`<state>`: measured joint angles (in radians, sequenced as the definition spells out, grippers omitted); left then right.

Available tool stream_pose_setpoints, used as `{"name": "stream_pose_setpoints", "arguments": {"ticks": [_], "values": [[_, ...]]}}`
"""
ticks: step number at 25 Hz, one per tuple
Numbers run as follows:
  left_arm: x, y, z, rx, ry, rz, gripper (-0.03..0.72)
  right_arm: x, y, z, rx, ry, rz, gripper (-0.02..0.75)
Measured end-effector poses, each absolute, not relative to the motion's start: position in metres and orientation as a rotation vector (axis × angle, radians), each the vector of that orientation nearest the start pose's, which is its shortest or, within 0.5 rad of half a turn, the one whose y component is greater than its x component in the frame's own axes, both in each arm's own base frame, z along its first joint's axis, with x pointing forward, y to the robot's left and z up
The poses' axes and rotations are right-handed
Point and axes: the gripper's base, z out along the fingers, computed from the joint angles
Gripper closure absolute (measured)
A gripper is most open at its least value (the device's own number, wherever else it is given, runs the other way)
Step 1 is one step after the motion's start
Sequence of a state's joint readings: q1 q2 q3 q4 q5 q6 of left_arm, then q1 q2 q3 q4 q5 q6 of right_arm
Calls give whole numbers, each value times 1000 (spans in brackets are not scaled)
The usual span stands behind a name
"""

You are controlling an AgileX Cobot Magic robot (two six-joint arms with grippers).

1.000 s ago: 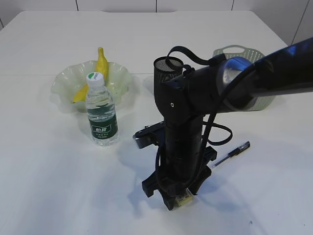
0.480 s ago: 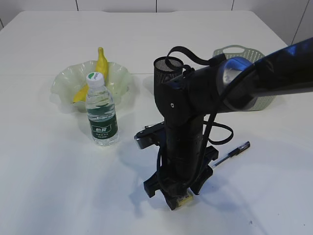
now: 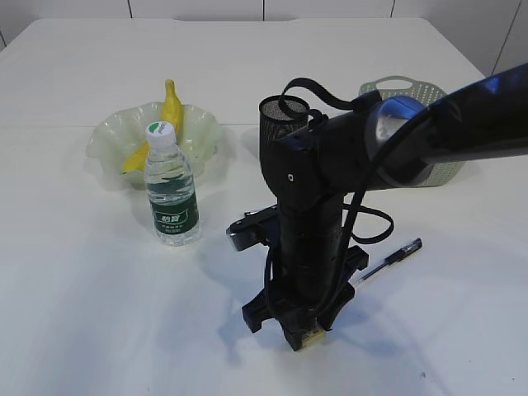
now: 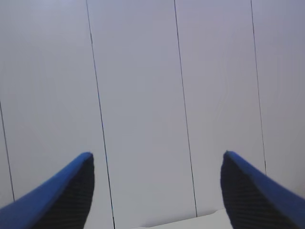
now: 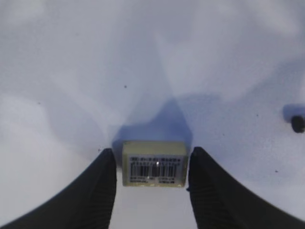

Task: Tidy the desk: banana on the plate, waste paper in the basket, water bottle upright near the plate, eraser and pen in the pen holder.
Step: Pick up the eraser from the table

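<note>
My right gripper points straight down onto the desk near its front edge. In the right wrist view its fingers stand on either side of the pale-yellow eraser, barcode sticker up, with a thin gap on the left and almost none on the right. The gripper is open. The eraser barely shows under the arm. My left gripper is open and empty, facing a panelled wall. The pen lies right of the arm. The banana lies on the plate. The water bottle stands upright beside the plate. The waste paper is out of view.
The black mesh pen holder stands behind my right arm. The sage-green basket is at the back right, mostly hidden by the arm. White tabletop stretches left of the gripper and along the front.
The right gripper's jaws have narrowed around the eraser, and less of the eraser shows under the arm. Bottle, banana, pen and left gripper have not moved.
</note>
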<state>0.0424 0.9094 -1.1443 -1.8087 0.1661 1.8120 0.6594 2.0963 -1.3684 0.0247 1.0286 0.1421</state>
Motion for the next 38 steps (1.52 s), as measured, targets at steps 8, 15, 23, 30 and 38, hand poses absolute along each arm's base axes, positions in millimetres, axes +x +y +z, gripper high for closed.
{"name": "stream_pose_setpoints", "arguments": {"ticks": [8, 15, 23, 30, 38], "values": [[172, -7, 502, 116, 1209, -60, 99, 300, 235, 125, -809, 3135, -33, 476], [172, -7, 502, 116, 1209, -60, 99, 300, 235, 126, -808, 3133, -32, 486], [172, -7, 502, 116, 1209, -60, 99, 302, 236, 129, -808, 3131, -30, 486], [172, -7, 502, 116, 1209, -60, 99, 316, 247, 152, -796, 3077, 9, 489], [172, -7, 502, 116, 1209, -60, 99, 328, 254, 172, -796, 3010, 18, 489]]}}
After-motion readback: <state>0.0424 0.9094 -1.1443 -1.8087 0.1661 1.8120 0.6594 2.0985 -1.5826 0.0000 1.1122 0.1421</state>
